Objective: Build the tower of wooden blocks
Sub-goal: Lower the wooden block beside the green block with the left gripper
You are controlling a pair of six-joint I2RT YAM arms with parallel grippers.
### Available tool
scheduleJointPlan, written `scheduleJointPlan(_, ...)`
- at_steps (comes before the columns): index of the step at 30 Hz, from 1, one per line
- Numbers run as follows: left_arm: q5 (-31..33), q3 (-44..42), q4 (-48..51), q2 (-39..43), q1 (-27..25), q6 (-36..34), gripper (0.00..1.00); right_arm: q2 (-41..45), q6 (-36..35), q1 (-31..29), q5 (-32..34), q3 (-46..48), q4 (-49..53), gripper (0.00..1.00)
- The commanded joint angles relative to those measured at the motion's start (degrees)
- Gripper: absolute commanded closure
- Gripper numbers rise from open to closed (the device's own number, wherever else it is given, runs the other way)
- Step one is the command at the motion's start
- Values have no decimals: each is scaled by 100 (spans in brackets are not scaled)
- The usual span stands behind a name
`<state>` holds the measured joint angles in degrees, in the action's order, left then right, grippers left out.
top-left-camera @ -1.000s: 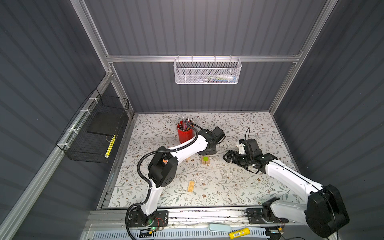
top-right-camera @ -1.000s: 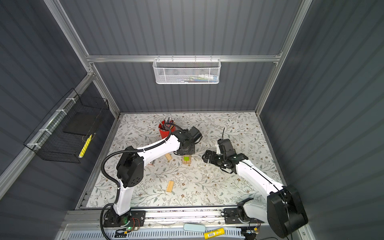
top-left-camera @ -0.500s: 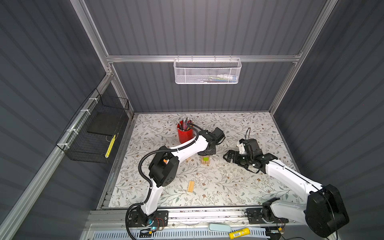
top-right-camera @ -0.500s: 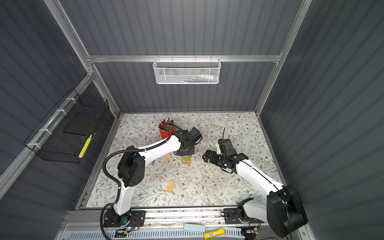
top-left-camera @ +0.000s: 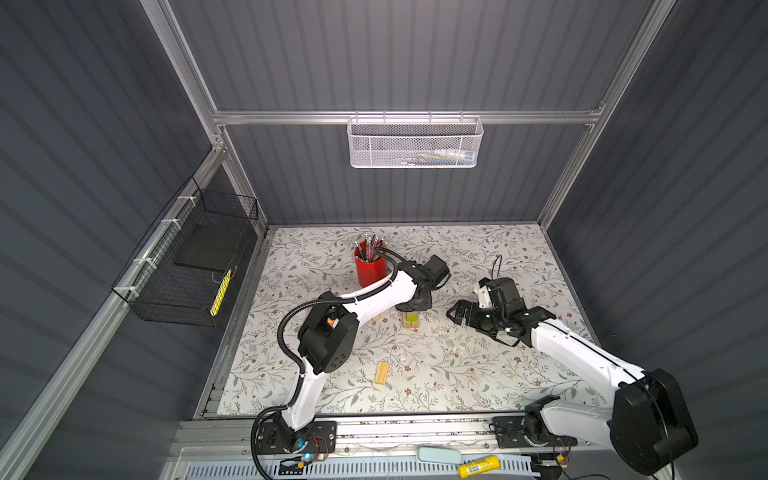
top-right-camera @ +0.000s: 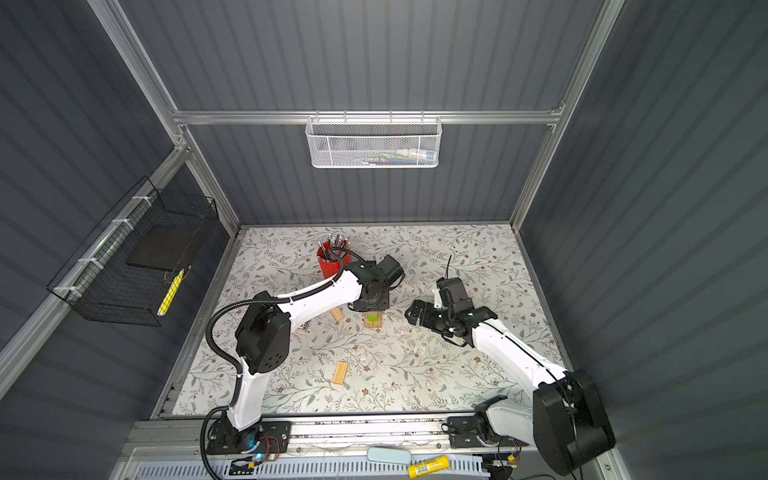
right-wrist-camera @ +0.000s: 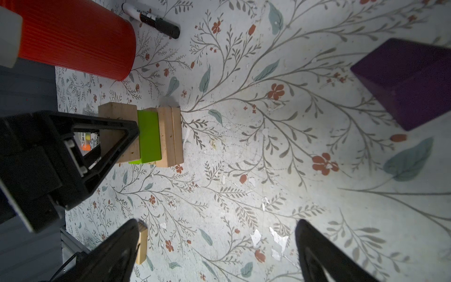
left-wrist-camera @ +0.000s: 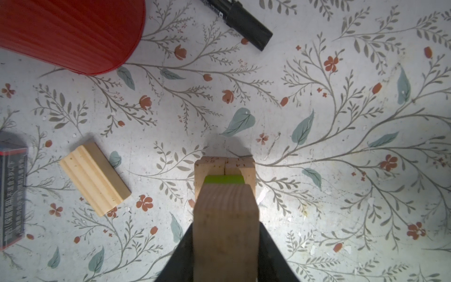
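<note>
Tower (top-left-camera: 411,321) stands mid-counter (top-left-camera: 478,374) in both top views, with the red pencil cup (top-left-camera: 369,270) at its 11 o'clock, a loose grooved block (top-left-camera: 381,372) at 7 and the right gripper (top-left-camera: 455,311) at 3. Left wrist view: the left gripper (left-wrist-camera: 225,234) fingers (left-wrist-camera: 185,251) clamp a pale block (left-wrist-camera: 225,219) directly over the green block (left-wrist-camera: 224,180). Right wrist view: right fingers (right-wrist-camera: 117,249) spread wide, empty; the purple block (right-wrist-camera: 405,83) lies well apart.
</note>
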<state>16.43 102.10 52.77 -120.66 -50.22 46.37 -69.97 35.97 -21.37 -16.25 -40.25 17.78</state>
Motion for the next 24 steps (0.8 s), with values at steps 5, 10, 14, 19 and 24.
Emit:
scheduleJointPlan(5,-105,-104,53,-13,-19,91,61,-37,36,36,-54,61,4,1)
scheduleJointPlan(10,-69,-182,71,55,-21,109,64,-38,49,52,-69,61,-10,1)
scheduleJointPlan(14,-153,-248,-24,89,-22,103,64,-45,60,53,-96,52,-28,1)
scheduleJointPlan(19,-148,-253,-22,106,-21,95,60,-36,69,59,-104,52,-16,1)
scheduleJointPlan(24,-213,-256,-135,155,-23,79,58,-12,69,60,-105,42,-4,1)
